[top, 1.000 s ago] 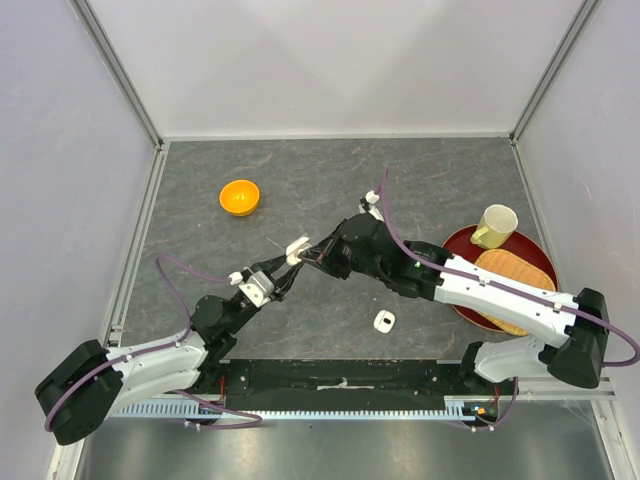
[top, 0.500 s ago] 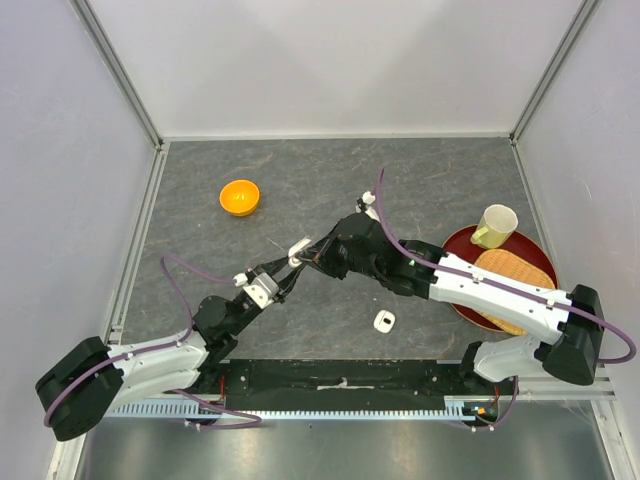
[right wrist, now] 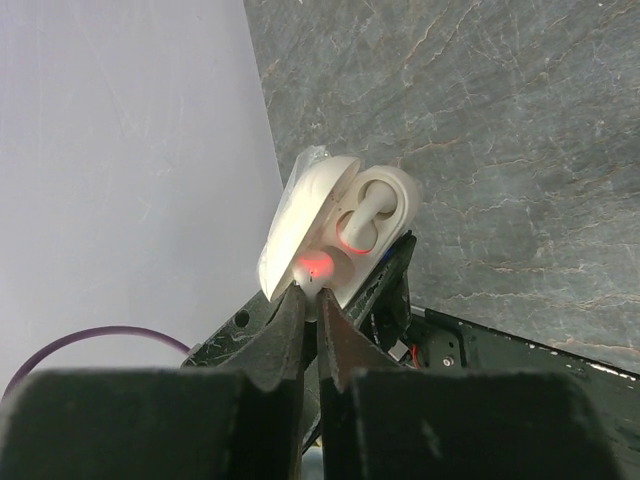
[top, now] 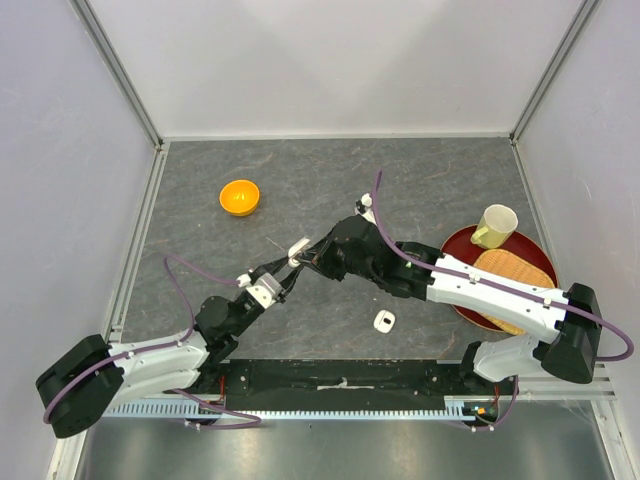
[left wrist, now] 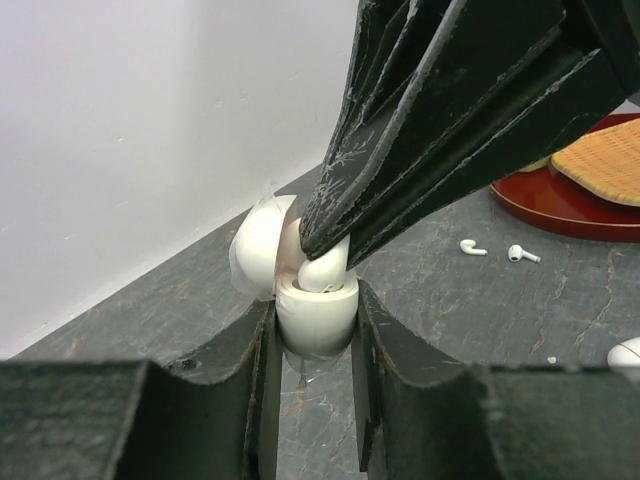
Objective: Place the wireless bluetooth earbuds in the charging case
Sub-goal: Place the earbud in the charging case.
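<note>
Tiny glossy white earbud pressed by closed right gripper, at socket of open-lidded charging case clamped by left gripper. Black fingers crowd opening. Two loose earbuds on table near red tray.

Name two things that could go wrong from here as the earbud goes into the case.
1. The right gripper presses on the earbud at the mouth of the case; seated crooked, it could pop out and drop.
2. The left gripper grips only the lower half of the case; the push may tilt it or make it slip.
</note>
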Action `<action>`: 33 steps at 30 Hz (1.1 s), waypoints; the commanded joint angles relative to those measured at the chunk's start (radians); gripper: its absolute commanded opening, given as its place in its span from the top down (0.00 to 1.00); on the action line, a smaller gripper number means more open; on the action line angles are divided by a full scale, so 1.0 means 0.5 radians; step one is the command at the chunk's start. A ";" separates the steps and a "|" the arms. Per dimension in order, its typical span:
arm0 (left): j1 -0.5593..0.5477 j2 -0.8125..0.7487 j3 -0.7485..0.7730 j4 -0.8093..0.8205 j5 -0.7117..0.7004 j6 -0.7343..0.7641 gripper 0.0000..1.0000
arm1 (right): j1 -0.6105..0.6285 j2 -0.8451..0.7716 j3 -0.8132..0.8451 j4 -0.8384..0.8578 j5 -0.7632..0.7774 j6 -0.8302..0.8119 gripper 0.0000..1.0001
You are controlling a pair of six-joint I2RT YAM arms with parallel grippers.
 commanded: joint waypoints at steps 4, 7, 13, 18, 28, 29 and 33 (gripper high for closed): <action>-0.031 0.003 -0.010 0.159 -0.069 0.127 0.98 | 0.024 -0.005 -0.013 -0.031 0.065 0.043 0.86; -0.034 -0.006 -0.016 0.165 -0.072 0.121 0.98 | 0.021 -0.002 -0.013 -0.034 0.068 0.046 0.79; -0.034 -0.018 -0.022 0.166 -0.069 0.112 0.98 | 0.021 0.001 -0.019 -0.028 0.068 0.046 0.72; -0.034 -0.015 -0.025 0.169 -0.078 0.106 0.98 | 0.024 -0.011 -0.004 -0.007 0.059 -0.003 0.72; -0.034 -0.049 -0.044 0.175 -0.090 0.042 0.98 | 0.021 -0.379 -0.126 0.131 0.227 -0.380 0.60; -0.034 -0.055 -0.044 0.178 -0.087 0.038 0.98 | 0.018 -0.410 -0.148 0.162 0.233 -0.481 0.59; -0.037 -0.061 -0.037 0.205 0.002 -0.020 0.98 | 0.018 -0.566 -0.243 0.239 0.334 -0.659 0.45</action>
